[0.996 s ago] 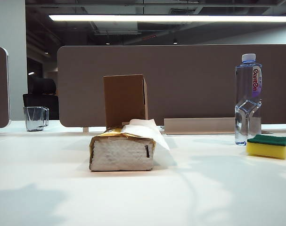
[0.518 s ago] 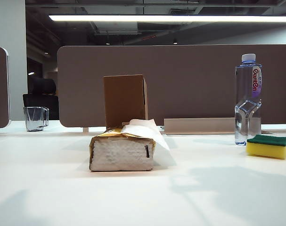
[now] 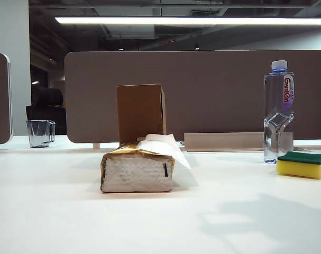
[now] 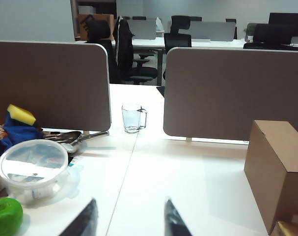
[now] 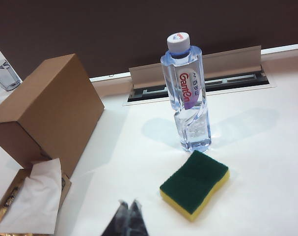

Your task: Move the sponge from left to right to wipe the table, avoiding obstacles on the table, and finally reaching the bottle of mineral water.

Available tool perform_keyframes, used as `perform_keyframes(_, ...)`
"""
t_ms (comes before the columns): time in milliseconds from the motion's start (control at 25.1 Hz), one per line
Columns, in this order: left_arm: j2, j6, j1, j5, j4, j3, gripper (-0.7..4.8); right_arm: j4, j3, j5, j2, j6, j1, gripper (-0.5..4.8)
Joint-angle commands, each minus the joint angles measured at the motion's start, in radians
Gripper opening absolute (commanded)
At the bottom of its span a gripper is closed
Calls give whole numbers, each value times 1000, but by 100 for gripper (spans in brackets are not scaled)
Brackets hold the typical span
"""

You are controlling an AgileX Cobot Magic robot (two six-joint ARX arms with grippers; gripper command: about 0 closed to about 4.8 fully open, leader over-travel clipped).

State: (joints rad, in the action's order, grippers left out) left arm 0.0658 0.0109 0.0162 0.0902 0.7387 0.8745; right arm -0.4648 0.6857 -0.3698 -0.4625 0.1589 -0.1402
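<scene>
table (image 3: 149,222): broad white top, bare in front; neither arm shows in ext view, only shadows.
cardboard box (image 3: 140,112): upright, mid-table, behind tissue pack; flaps shut, contents can't tell.
tissue pack (image 3: 137,170): just in front of box, one sheet sticking out the top.
bottle (image 5: 187,93): upright far right, cap on, clear water inside.
sponge (image 5: 195,184): green side up, flat on table just beside bottle, nothing gripping it.
round tub (image 4: 32,164): clear lid on, left desk, contents unclear.
glass cup (image 4: 133,117): looks empty, by divider.
left gripper (image 4: 129,221): fingers apart, nothing between, hanging over bare table.
right gripper (image 5: 128,216): tips together, empty, above table near sponge.
step: sponge looks parked at goal. Prob just keep both arms high, clear of bottle, no bumps.
</scene>
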Motion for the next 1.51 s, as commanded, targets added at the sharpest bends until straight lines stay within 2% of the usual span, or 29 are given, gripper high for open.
perform_keyframes(40,-32,-3,0,0,-16,-43,168,23,-75,1,60,-3,1,-6)
perform_keyframes(159,-50,-3,0,0,-15,-85,99,35,-138,1,114,-3,2,-6)
perform_keyframes(359,-63,-3,0,-9,-24,-156,78,126,-248,1,198,-2,6,-6)
perform_keyframes(518,-63,-3,0,-51,-64,-220,-3,122,-288,1,209,-3,5,-5)
perform_keyframes(1036,-63,-32,0,-69,-325,-468,-4,257,-447,35,209,-3,5,-5)
perform_keyframes(1315,-63,-122,0,-71,-415,-598,-5,348,-551,35,209,-3,5,-6)
perform_keyframes(1514,-63,-123,0,-97,-499,-682,-4,412,-633,34,209,-28,6,-6)
